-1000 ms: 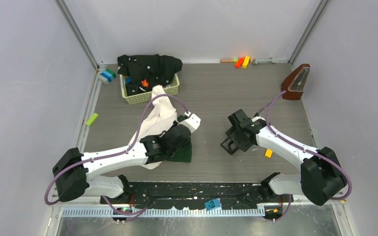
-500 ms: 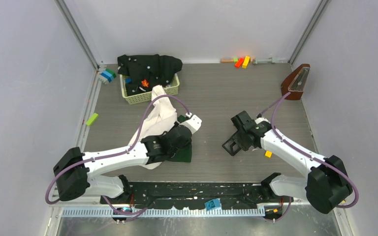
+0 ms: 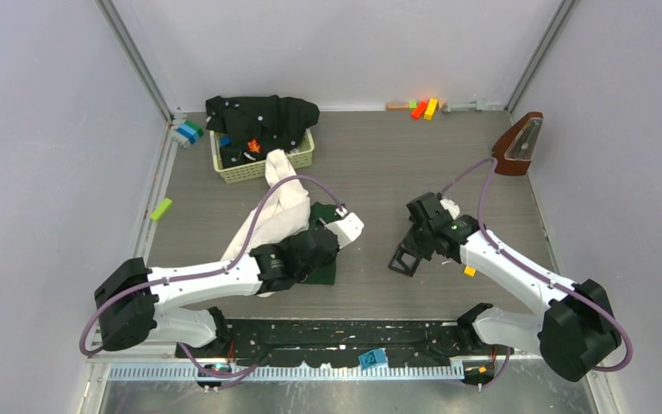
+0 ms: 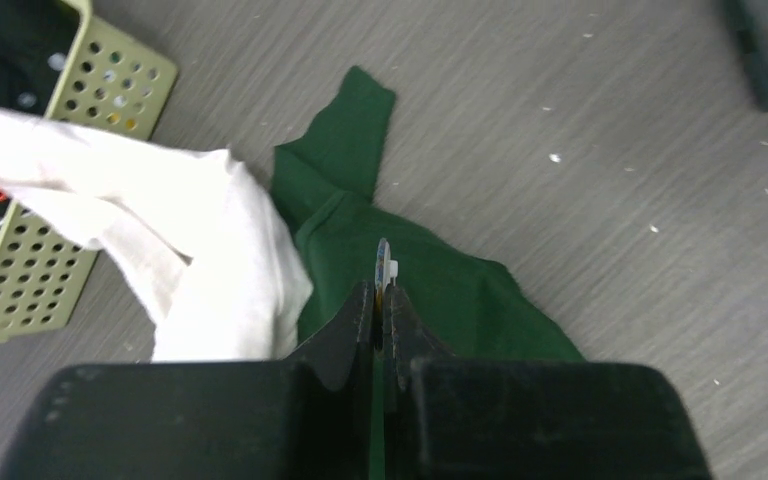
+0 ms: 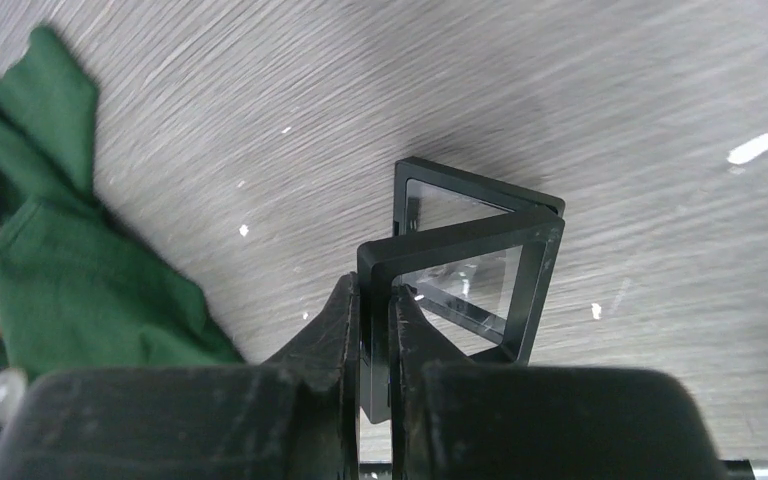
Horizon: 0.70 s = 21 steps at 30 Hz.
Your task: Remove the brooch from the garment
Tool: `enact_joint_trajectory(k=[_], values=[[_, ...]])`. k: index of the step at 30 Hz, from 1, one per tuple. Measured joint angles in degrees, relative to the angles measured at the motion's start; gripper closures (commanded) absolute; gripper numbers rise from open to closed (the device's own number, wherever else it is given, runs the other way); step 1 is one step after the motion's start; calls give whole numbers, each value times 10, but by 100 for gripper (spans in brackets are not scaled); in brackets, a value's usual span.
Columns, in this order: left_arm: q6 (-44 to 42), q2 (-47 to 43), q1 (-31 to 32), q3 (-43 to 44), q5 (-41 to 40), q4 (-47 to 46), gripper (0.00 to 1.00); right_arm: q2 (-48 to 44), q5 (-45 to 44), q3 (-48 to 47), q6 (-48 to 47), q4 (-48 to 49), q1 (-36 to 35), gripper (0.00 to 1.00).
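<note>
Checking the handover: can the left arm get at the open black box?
Likely yes: the right pincer holds the box beside the garment, nothing lying between it and the left pincer.

Rumpled cream-white and dark-green garment (image 3: 283, 207)

Low and outstretched, the left arm (image 3: 202, 278) angles toward centre, its left gripper (image 4: 382, 292) pinched tight on a thin brooch (image 4: 384, 262); the right arm (image 3: 517, 272) reaches inward, right gripper (image 5: 378, 300) clamped on a black box (image 5: 460, 265) edge
</note>
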<state>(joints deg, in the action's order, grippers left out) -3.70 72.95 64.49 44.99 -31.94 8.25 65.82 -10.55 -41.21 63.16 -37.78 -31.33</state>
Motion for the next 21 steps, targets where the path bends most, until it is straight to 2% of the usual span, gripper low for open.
enact_joint_trajectory(k=[5,13,21], values=[[-42,-27,7,-70,56,-97,100,4,93,0,-87,67,0,98],[-131,-86,8,-217,167,-302,100,16,241,32,-153,223,1,99],[-197,-59,8,-242,240,-395,100,93,374,53,-167,391,20,100]])
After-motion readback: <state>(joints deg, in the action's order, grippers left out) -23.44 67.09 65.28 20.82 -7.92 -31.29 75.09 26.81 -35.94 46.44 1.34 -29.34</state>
